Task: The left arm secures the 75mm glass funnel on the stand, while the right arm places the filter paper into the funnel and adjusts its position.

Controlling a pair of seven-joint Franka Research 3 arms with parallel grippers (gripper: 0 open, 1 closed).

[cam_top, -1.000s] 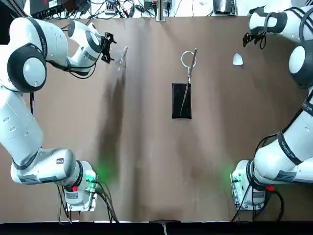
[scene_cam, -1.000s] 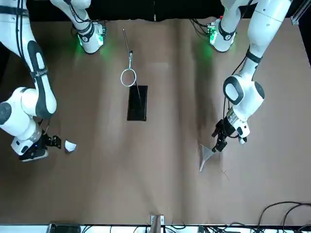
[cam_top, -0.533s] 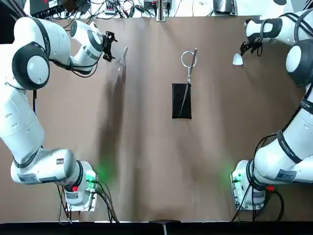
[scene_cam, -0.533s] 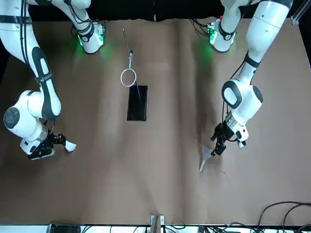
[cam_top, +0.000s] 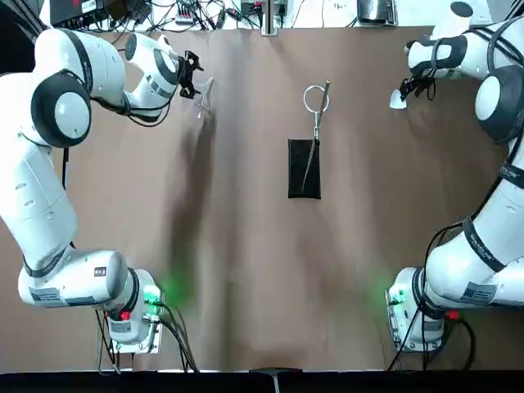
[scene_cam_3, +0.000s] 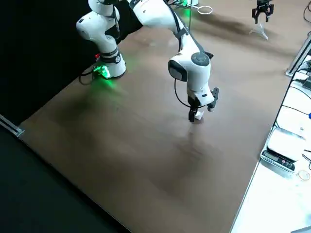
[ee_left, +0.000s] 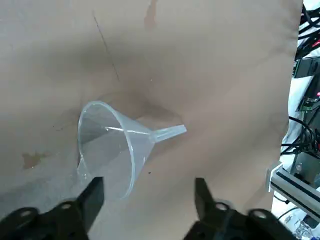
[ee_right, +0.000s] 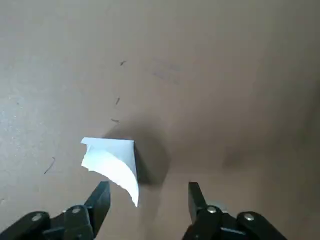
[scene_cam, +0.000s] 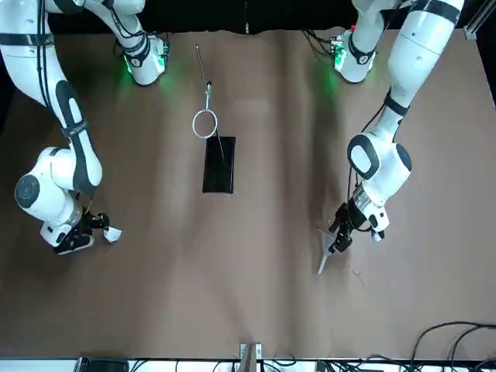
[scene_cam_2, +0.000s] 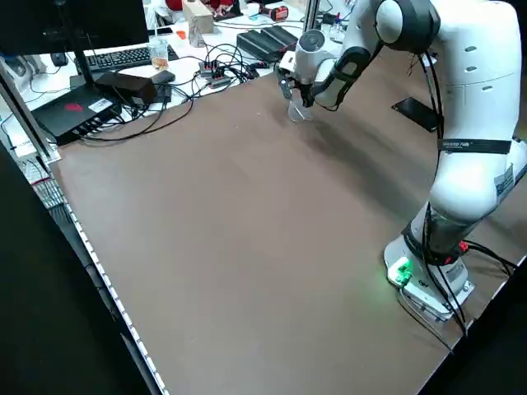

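Note:
The clear glass funnel (cam_top: 205, 94) lies on its side on the brown table at the far left. My left gripper (cam_top: 192, 75) hovers just beside it, open; in the left wrist view the funnel (ee_left: 115, 145) lies just ahead of the spread fingers (ee_left: 92, 197). The white filter paper (cam_top: 398, 100) rests on the table at the far right, with my right gripper (cam_top: 409, 86) right next to it, open. In the right wrist view the paper (ee_right: 112, 162) sits in front of one finger (ee_right: 102, 200). The stand (cam_top: 303, 168) is mid-table, its wire ring (cam_top: 315, 98) holding nothing.
Cables and equipment (cam_top: 205, 12) line the far table edge behind both grippers. A keyboard and boxes (scene_cam_2: 123, 70) sit on the bench beyond the table. Bare brown tabletop (cam_top: 262, 270) stretches between the stand and the arm bases.
My left gripper has shifted right and closed in on the funnel. My right gripper has edged slightly closer to the filter paper. Funnel, paper and stand have not moved.

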